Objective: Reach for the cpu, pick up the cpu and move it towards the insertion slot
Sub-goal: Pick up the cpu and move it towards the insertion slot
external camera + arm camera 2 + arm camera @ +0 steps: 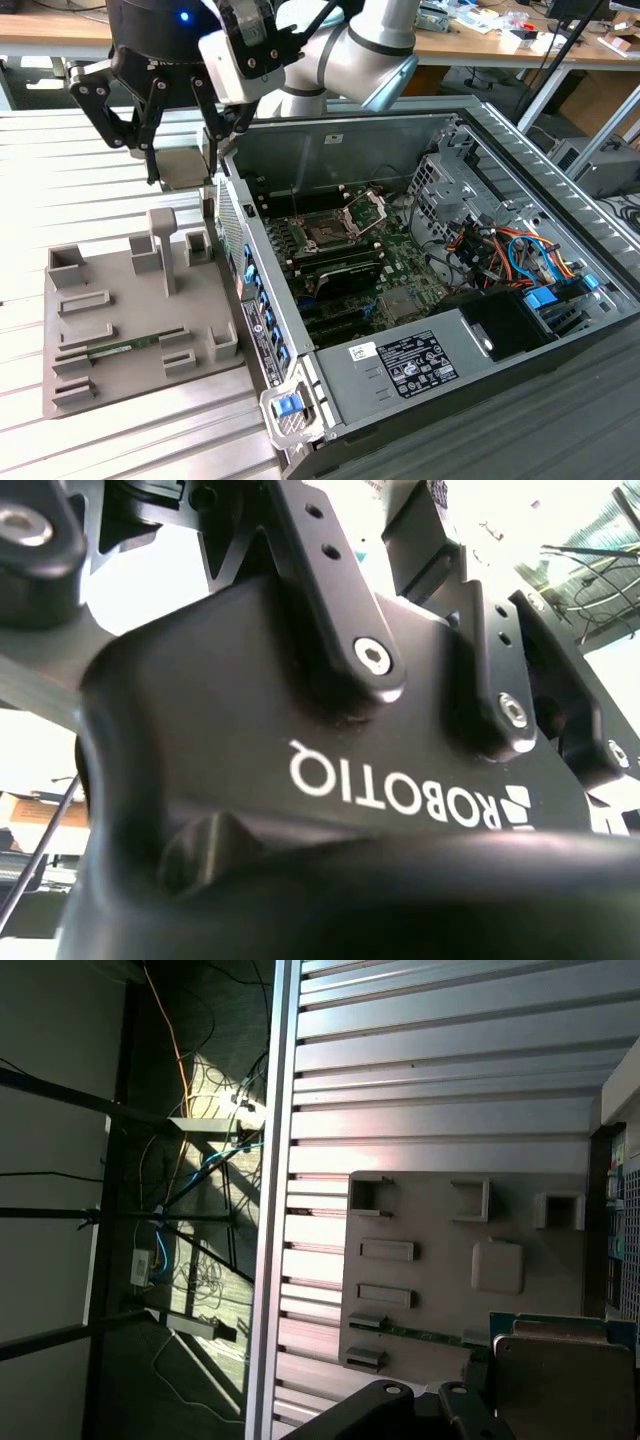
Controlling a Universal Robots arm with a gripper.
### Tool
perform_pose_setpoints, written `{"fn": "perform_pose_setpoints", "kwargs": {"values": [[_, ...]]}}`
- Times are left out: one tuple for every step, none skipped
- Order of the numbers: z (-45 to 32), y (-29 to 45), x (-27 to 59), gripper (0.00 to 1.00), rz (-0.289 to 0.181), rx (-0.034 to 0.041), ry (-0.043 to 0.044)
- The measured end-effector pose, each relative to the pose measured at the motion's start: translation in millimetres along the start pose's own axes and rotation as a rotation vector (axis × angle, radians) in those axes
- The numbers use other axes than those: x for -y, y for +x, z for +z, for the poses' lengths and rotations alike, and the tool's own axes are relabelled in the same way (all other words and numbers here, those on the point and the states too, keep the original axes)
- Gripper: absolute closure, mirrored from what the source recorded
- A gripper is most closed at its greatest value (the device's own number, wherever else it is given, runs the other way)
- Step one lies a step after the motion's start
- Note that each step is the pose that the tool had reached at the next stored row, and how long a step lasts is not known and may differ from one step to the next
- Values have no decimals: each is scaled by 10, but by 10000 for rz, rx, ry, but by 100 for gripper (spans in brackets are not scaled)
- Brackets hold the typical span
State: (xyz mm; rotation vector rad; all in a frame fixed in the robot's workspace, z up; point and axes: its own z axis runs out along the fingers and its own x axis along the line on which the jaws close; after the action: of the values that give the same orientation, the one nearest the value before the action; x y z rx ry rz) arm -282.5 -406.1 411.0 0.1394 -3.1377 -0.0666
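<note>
Above the far end of the grey moulded plastic tray (100, 300), exterior view: the black multi-link gripper (185, 172) hangs with fingers (152, 140) closed in on the thin pale silver-beige square cpu (185, 160), which is lifted clear of the tray. It sits just beside the outer wall of the open dark-grey metal computer case (400, 130), on the exterior view's left of it. Inside the case lies the green motherboard (400, 270) carrying the insertion slot (325, 232), a square socket with a dark centre and a silver frame, its hinged load plate (365, 208) raised. The cpu is well apart from the slot and outside the case. The case also holds orange and blue cables (500, 250) and a black box with a white label (415, 365)

First wrist view adds the cpu (560, 1380) from close up, with a green edge and black finger links (400, 1410) beside it. The tray (420, 1210) is beneath on the ribbed metal table (440, 1060). A long green memory stick (420, 1332) lies in a narrow tray recess; it also shows in the exterior view (120, 350)

Second wrist view gives the gripper's black housing (250, 730) and link arms, no cpu detail
</note>
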Motion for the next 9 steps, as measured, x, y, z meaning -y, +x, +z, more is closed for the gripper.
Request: {"fn": "perform_pose_setpoints", "kwargs": {"values": [[0, -14, 1, 45, 0, 0, 0], [0, -26, 2, 45, 1, 0, 0], [0, -44, 4, 45, 1, 0, 0], [0, -55, 5, 45, 1, 0, 0], [0, -65, 6, 45, 1, 0, 0], [0, -75, 7, 45, 0, 0, 0], [0, -82, 7, 45, 1, 0, 0], [0, -95, 9, 45, 0, 0, 0], [0, -105, 9, 45, 1, -1, 0]]}}
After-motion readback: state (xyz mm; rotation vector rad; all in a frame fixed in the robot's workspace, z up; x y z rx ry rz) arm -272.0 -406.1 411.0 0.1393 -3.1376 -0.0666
